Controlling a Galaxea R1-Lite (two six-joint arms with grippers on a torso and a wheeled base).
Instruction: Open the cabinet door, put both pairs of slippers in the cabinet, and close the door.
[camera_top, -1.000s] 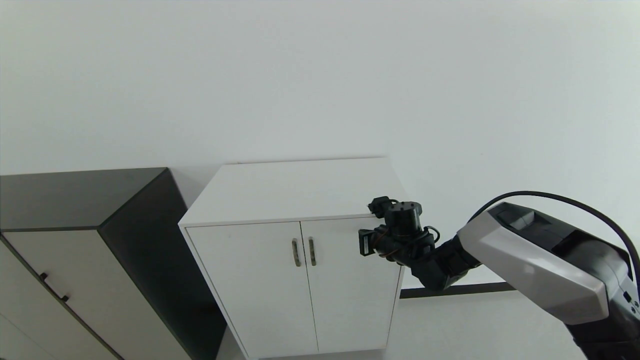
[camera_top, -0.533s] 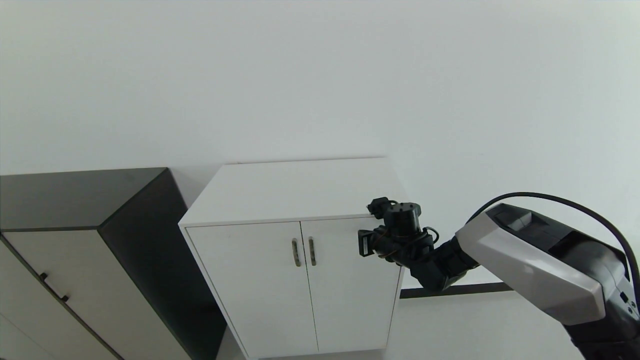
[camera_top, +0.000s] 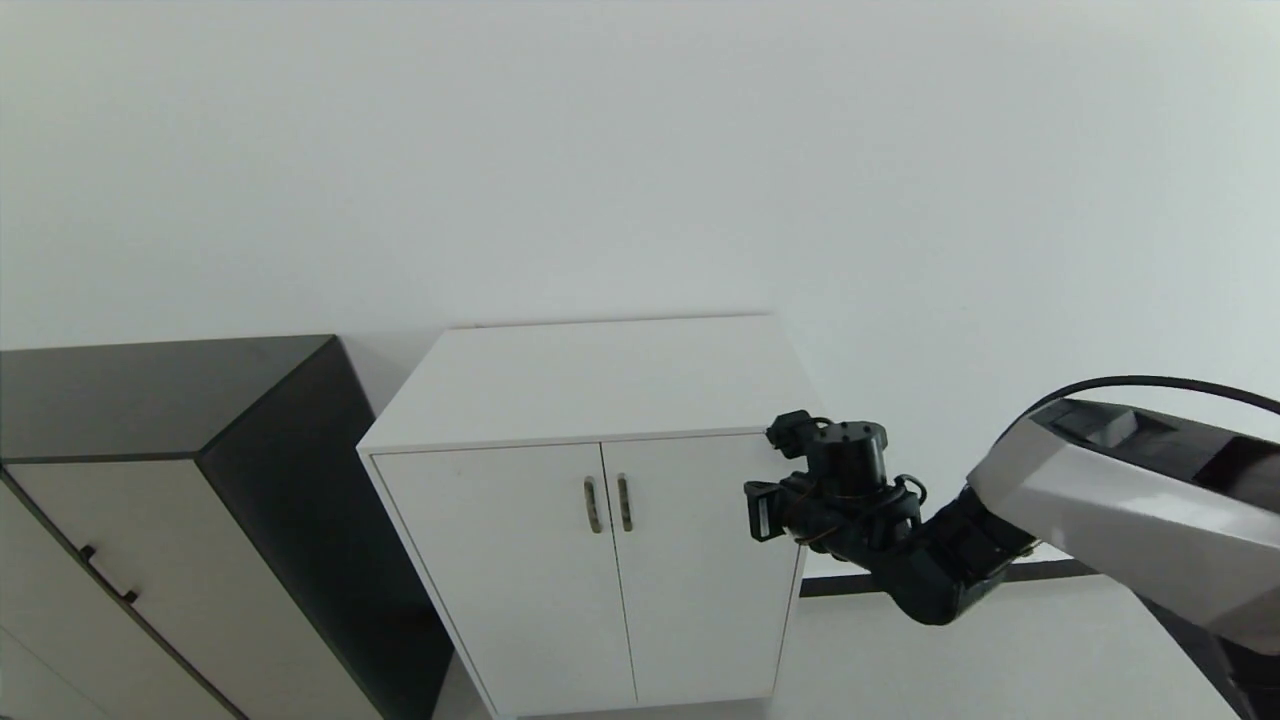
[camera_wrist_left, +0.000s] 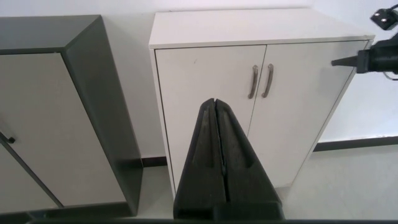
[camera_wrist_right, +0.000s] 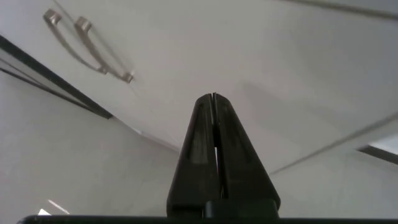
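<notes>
A white cabinet (camera_top: 590, 385) stands against the wall (camera_top: 640, 150), and both its doors (camera_top: 510, 570) are flat shut, barring the way inside. Two handles (camera_top: 592, 504) sit side by side at the centre seam, with open air in front of them. The right claw (camera_top: 757, 510), fingers pressed together, hangs before the right door's upper outer corner. A dark cabinet (camera_top: 300, 470) stands just beside on the left, and bare floor (camera_top: 900, 670) lies to the right.

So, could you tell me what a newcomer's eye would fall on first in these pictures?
The white cabinet stands in the middle against the wall, both doors shut, its two handles side by side at the centre. The right gripper, shut, is held in front of the right door at its upper outer corner. A dark cabinet stands to its left.
</notes>
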